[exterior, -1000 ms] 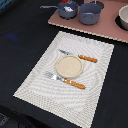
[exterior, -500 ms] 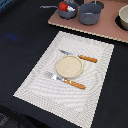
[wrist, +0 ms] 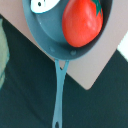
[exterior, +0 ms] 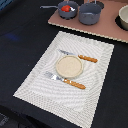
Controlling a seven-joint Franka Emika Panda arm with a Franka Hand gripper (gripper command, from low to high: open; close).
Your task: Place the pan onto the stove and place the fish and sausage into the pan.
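The blue-grey pan point(exterior: 61, 13) sits on the pinkish-brown stove point(exterior: 105, 30) at the far end of the exterior view, its thin handle point(exterior: 47, 7) pointing to that view's left. The red sausage point(exterior: 65, 8) lies inside it. In the wrist view the pan point(wrist: 47, 37) is seen from close above with the sausage point(wrist: 82, 22) and the white fish point(wrist: 42, 5) both inside, the fish cut off by the picture's edge. The handle point(wrist: 59, 95) reaches out past the stove's corner point(wrist: 95, 67). No gripper fingers show in either view.
A deeper grey pot point(exterior: 90, 15) stands on the stove just beside the pan, toward the exterior view's right. A cream bowl point(exterior: 123, 17) is at the stove's far right. A striped placemat point(exterior: 40, 85) holds a plate point(exterior: 68, 66), a knife point(exterior: 80, 57) and a fork point(exterior: 67, 81).
The red sausage shows more plainly in the pan now than one second ago, when something dark partly covered it. The pan, pot and place setting have not moved.
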